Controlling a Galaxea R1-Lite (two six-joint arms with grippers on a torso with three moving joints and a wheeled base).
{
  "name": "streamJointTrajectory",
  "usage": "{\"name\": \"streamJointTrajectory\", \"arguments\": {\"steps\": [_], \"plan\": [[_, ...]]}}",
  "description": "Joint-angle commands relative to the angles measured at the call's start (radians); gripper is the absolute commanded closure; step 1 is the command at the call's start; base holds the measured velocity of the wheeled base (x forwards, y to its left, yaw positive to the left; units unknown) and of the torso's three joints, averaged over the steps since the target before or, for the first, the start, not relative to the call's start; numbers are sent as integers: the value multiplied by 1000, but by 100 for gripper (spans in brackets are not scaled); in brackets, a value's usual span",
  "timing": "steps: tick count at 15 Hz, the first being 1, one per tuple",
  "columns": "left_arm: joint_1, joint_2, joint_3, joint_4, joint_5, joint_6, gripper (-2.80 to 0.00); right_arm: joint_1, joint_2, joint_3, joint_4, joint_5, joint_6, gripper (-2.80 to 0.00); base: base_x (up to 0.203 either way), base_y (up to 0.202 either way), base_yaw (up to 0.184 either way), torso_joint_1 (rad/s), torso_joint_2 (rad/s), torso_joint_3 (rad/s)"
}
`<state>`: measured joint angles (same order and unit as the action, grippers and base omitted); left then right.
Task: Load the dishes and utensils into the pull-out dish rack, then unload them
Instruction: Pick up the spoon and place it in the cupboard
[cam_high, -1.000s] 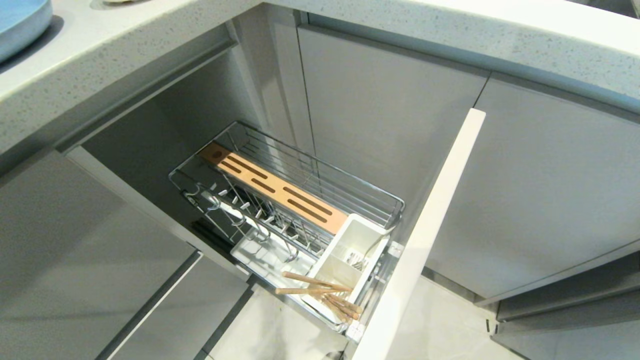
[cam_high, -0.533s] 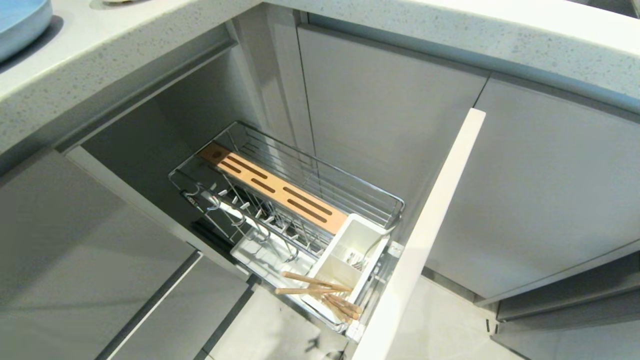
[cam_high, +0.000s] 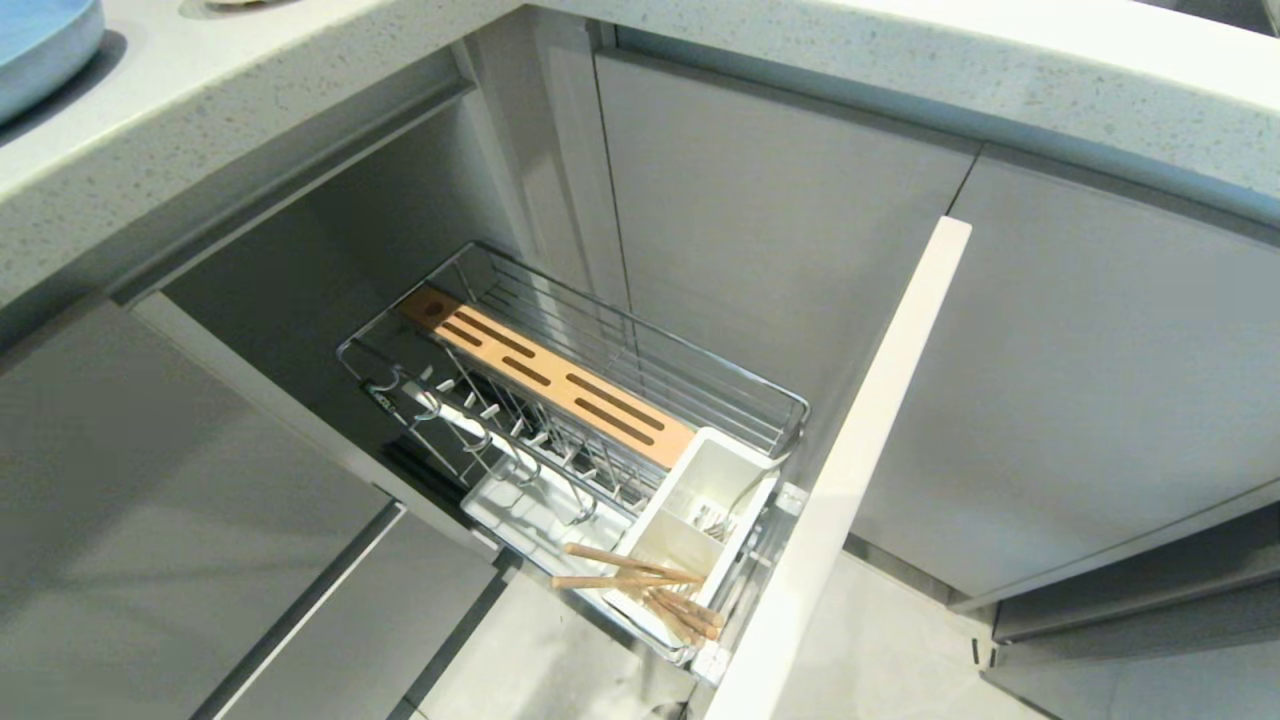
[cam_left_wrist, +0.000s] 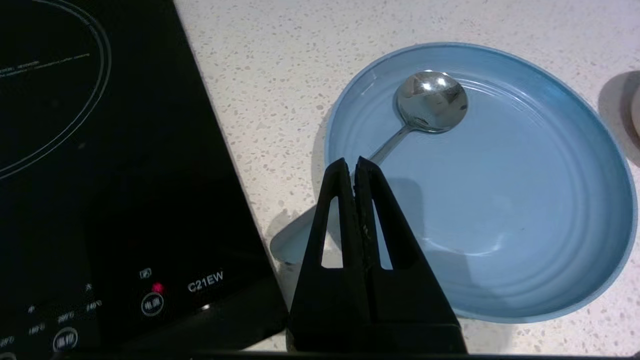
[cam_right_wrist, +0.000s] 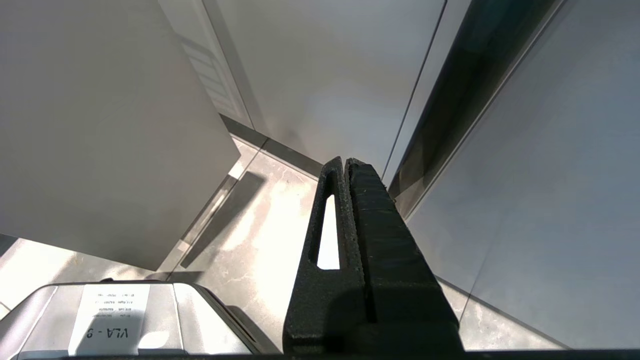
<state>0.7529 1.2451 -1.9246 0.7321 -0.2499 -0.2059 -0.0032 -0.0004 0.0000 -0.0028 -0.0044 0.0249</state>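
While we look down from the head, neither claw shows; we see the pull-out dish rack (cam_high: 575, 400) drawn out of the grey cabinet, chrome wire with a slotted wooden strip (cam_high: 548, 388) along it and upright prongs beside that. At its front end a white caddy (cam_high: 700, 510) holds the light-brown chopsticks (cam_high: 640, 585), which lean out over the caddy's rim. A slice of the pale blue plate (cam_high: 40, 40) sits on the speckled worktop (cam_high: 200, 90) at the far left.

From our left wrist, the left claw (cam_left_wrist: 354, 165) hangs with its black fingers pressed together, gripping nothing, over the near rim of the plate (cam_left_wrist: 525, 210). The silver spoon (cam_left_wrist: 430, 107) lies in the plate just beyond the tips, bowl upward and shiny, its slim handle running under the claw and out over the rim. A black induction hob (cam_left_wrist: 100, 175) lies on the worktop just beside the plate.

From our right wrist, the right claw (cam_right_wrist: 345, 165) is also closed and empty, low beside grey cabinet doors (cam_right_wrist: 325, 75) above the pale floor (cam_right_wrist: 260, 230).
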Motion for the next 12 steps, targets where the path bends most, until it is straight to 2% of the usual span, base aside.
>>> {"name": "streamJointTrajectory", "arguments": {"steps": [1, 3, 5, 10, 12], "plan": [[82, 32, -10, 7, -122, 14, 0, 0, -3, 2, 0, 0, 1, 0, 0, 0, 0, 0, 0, 0], [88, 35, -7, 44, -166, 79, 0, 0, -4, 2, 0, 0, 1, 0, 0, 0, 0, 0, 0, 0], [88, 50, -8, 49, -245, 171, 0, 0, -4, 2, 0, 0, 0, 0, 0, 0, 0, 0, 0, 0], [89, 82, -10, 47, -289, 247, 0, 0, -4, 2, 0, 0, 0, 0, 0, 0, 0, 0, 0, 0], [91, 83, -8, 49, -287, 251, 0, 0, -4, 2, 0, 0, 1, 0, 0, 0, 0, 0, 0, 0]]}}
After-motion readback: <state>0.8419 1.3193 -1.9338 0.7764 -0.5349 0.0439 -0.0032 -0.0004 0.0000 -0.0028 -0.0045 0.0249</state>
